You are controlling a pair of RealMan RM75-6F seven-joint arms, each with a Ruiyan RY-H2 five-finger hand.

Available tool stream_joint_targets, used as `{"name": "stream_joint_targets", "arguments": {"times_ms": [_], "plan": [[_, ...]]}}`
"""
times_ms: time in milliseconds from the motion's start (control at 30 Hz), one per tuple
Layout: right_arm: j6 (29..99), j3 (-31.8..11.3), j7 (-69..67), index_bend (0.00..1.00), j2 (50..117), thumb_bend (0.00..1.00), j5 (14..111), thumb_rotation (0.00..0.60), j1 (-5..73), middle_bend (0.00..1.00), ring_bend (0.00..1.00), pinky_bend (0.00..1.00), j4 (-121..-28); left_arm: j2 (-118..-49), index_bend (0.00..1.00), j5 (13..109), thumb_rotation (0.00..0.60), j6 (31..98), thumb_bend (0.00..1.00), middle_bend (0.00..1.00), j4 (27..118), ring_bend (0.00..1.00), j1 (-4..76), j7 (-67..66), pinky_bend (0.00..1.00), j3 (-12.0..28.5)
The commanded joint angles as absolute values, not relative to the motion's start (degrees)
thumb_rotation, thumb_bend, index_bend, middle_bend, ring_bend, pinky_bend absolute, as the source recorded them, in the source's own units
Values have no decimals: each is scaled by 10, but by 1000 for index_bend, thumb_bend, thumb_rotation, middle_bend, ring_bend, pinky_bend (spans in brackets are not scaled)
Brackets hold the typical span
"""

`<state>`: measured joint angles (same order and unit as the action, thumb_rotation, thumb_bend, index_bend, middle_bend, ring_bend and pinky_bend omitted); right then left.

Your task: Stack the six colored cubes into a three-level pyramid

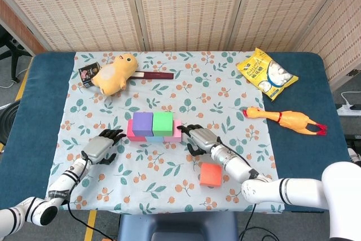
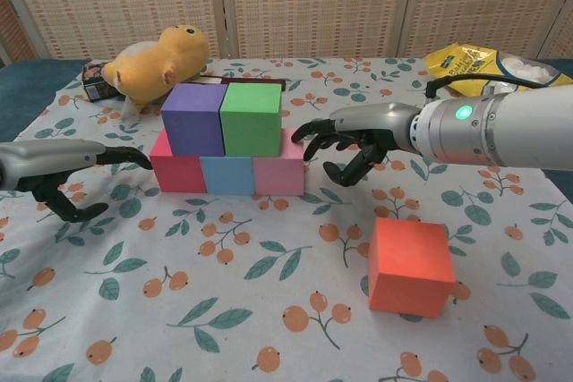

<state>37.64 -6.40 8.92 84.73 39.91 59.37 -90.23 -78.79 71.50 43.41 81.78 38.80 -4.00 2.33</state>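
A red cube [image 2: 176, 174], a light blue cube [image 2: 226, 174] and a pink cube [image 2: 278, 174] form a row on the floral cloth. On top of them sit a purple cube [image 2: 194, 119] and a green cube [image 2: 252, 119], seen in the head view as purple cube [image 1: 142, 121] and green cube [image 1: 163, 121]. An orange cube [image 2: 410, 265] lies alone in front of my right hand; orange cube [image 1: 210, 174]. My right hand [image 2: 349, 142] holds nothing, fingers spread, tips at the pink cube's right side. My left hand [image 2: 76, 176] is empty too, a fingertip close to the red cube.
A yellow plush toy [image 1: 114, 73], a small dark box [image 1: 88, 73] and a dark red bar [image 1: 153, 75] lie at the back left. A snack bag [image 1: 266, 73] and a rubber chicken [image 1: 287, 119] lie at the right. The floral cloth [image 1: 169, 91] covers the middle of the table.
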Motion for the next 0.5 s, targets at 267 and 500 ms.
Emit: {"name": "stream_joint_targets", "arguments": {"times_ms": [267, 500], "plan": [[375, -63, 89, 0, 847, 649, 399, 600, 595, 123, 0, 0, -902, -789, 105, 708, 600, 434, 528, 0, 824, 0, 392, -52, 21, 23], [386, -59, 88, 0, 829, 649, 408, 600, 584, 123, 0, 0, -922, -774, 105, 704, 600, 445, 531, 0, 830, 0, 382, -41, 21, 22]]}}
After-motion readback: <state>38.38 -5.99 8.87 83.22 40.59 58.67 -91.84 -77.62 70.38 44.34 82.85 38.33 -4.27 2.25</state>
